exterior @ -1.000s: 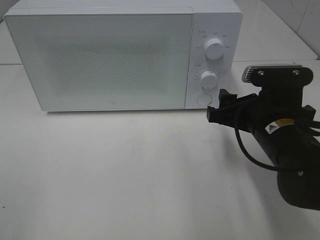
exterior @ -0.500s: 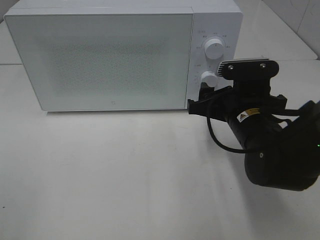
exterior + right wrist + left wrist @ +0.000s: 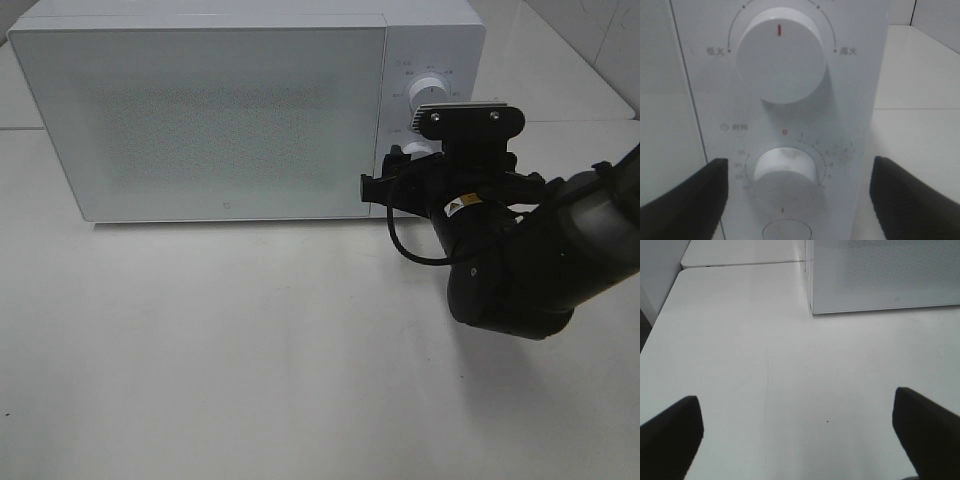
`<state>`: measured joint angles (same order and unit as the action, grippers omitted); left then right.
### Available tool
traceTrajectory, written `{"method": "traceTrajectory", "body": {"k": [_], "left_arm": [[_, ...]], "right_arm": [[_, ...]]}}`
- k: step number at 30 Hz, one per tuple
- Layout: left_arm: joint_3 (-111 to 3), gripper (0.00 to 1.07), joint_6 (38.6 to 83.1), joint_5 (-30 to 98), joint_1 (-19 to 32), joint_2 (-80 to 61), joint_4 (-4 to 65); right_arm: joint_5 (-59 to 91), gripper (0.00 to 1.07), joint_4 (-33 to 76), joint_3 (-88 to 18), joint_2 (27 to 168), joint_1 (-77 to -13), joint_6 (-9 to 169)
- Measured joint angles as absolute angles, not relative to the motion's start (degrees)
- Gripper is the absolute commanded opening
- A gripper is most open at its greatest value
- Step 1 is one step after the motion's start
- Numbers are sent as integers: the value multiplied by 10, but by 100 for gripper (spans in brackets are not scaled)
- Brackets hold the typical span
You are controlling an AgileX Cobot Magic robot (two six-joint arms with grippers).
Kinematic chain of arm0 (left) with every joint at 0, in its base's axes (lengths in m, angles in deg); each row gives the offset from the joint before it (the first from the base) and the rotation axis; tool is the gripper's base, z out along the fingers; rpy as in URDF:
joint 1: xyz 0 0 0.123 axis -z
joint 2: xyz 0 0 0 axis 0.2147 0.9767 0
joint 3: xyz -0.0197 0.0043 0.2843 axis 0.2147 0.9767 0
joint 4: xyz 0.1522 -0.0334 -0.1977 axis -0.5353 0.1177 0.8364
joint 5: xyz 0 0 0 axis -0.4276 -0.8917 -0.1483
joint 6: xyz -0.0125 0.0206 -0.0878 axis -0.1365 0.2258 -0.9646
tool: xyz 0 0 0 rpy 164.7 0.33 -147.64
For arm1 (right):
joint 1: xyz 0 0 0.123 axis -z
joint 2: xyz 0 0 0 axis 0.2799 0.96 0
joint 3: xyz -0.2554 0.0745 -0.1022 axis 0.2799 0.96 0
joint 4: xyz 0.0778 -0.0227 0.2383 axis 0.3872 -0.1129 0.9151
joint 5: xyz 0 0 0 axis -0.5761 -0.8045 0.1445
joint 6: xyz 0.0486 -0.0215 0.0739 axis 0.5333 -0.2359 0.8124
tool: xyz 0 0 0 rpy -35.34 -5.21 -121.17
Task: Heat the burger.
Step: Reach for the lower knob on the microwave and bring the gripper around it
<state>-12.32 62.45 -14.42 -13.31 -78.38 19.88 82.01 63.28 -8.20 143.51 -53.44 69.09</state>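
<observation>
The burger is out of view; the white microwave (image 3: 220,110) stands with its door shut. My right gripper (image 3: 400,176) is open right in front of the control panel. In the right wrist view its dark fingers (image 3: 685,200) stand on either side of the lower timer knob (image 3: 786,167), not touching it, with the upper power knob (image 3: 780,60) above. My left gripper (image 3: 797,435) is open over the bare white table (image 3: 765,355), near the microwave's left front corner (image 3: 812,310), holding nothing. The exterior view does not show the left arm.
A round button (image 3: 786,231) sits below the timer knob. The right arm's black body (image 3: 530,260) and its cable (image 3: 410,250) hang over the table to the right of the microwave. A table seam (image 3: 740,262) runs behind the left side.
My right arm has swung left and in toward the microwave's control panel, now covering the lower knob in the exterior view. Its jaws stay equally wide. The left gripper has not changed.
</observation>
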Motion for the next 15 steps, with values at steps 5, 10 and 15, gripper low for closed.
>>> {"method": "traceTrajectory", "body": {"k": [5, 10, 15], "left_arm": [[-123, 98, 625, -144, -133, -784, 199], [-123, 98, 625, -144, -133, -784, 199], [-123, 98, 625, -144, -133, -784, 199]], "right_arm": [[820, 76, 624, -107, 1455, -522, 690], [820, 76, 624, -122, 1470, -519, 690], [820, 76, 618, -128, 1483, -519, 695]]}}
